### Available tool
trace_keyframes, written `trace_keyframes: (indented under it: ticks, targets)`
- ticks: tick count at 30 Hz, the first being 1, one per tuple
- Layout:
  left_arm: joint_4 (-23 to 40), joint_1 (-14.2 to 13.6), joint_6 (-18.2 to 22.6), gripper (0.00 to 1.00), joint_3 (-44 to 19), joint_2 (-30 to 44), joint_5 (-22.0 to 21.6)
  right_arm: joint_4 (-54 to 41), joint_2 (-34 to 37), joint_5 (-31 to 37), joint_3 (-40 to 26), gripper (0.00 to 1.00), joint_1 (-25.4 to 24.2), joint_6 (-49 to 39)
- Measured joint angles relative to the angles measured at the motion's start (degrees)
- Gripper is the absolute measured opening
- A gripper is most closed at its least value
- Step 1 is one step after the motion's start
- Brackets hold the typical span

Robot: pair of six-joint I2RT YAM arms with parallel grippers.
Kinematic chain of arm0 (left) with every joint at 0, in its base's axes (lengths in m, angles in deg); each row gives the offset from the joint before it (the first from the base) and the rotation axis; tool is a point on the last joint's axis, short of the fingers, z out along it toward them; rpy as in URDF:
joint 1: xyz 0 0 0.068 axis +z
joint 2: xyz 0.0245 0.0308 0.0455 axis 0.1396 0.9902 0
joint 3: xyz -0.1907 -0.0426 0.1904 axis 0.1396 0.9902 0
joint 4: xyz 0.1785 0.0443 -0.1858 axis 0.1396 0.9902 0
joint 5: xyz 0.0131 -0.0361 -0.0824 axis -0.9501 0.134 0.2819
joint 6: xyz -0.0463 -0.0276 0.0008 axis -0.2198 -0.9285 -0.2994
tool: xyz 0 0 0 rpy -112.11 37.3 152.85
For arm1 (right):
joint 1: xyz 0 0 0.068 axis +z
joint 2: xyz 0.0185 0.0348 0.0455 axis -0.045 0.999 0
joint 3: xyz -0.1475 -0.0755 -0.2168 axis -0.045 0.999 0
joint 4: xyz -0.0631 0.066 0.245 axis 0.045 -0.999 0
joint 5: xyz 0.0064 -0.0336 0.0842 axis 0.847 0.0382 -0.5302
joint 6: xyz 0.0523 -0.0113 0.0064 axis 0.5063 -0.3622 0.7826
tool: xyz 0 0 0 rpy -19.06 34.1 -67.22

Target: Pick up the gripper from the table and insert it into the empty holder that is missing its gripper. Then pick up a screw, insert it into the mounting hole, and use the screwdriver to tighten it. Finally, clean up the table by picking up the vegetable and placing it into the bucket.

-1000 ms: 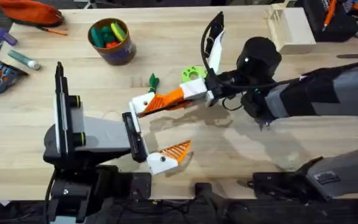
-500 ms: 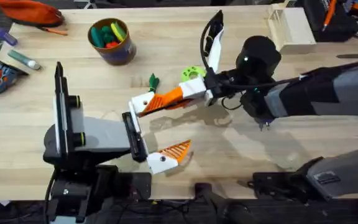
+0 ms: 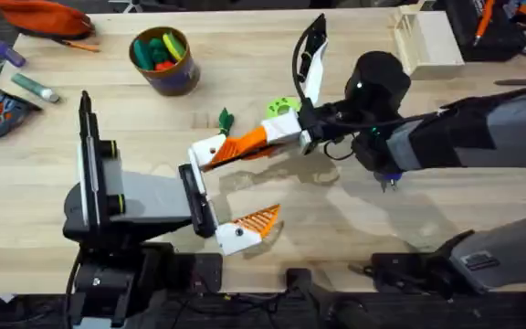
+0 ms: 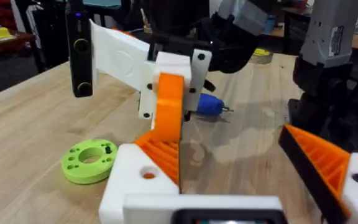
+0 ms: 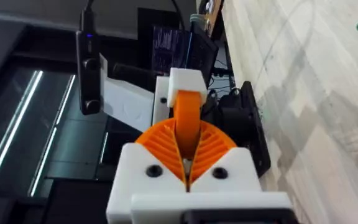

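Right tool clenches the gripper against the holder (left tool gapes wide).

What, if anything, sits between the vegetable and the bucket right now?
Nothing visible: bare table lies between the vegetable and the bucket. The right hand, shut on the gripper, sits beside the vegetable, off that path.

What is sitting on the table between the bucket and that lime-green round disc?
In the overhead view, only the small dark green vegetable lies roughly between the bucket and the disc; the rest is bare wood.
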Motion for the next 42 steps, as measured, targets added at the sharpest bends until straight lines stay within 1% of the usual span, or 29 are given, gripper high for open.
trace_keyframes:
  ticks: [25, 26, 27, 29, 30, 31, 32, 33, 35, 42]
  targets:
    - [0.0, 0.0, 0.15, 0.985, 0.0, 0.0, -0.03, 0.0, 0.0, 0.0, -0.02, 0.011, 0.0, 0.0]
    - [0.0, 0.0, 0.15, 0.986, 0.0, 0.0, -0.06, -0.07, 0.0, 0.0, -0.02, 0.043, 0.0, 0.11]
    - [0.0, 0.0, 0.15, 0.986, 0.0, 0.0, 0.01, -0.12, 0.0, 0.08, -0.02, 0.178, 0.03, 0.19]
    - [0.09, -0.16, 0.13, 0.986, 0.0, 0.0, 0.59, 0.03, 0.0, 0.44, -0.22, 0.478, 0.54, 0.2]
    - [0.09, -0.23, 0.13, 0.986, 0.0, 0.0, 0.66, 0.07, 0.0, 0.52, -0.32, 0.606, 0.71, 0.21]
    - [0.09, -0.24, 0.13, 0.986, 0.0, 0.02, 0.76, 0.09, 0.0, 0.65, -0.39, 0.76, 0.91, 0.18]
    - [0.09, -0.24, 0.13, 0.985, 0.0, 0.02, 0.78, 0.11, 0.0, 0.66, -0.42, 0.893, 0.99, 0.19]
    - [0.09, -0.24, 0.13, 0.986, 0.0, 0.0, 0.78, 0.19, 0.0, 0.68, -0.44, 0.959, 1.03, 0.0]
    - [0.11, -0.24, 0.13, 0.985, 0.0, 0.0, 0.78, 0.17, 0.0, 0.88, -0.46, 0.982, 1.03, 0.0]
    - [0.11, -0.24, 0.13, 0.986, 0.0, 0.0, 0.8, 0.17, 0.0, 1.14, -0.46, 0.984, 0.91, 0.0]
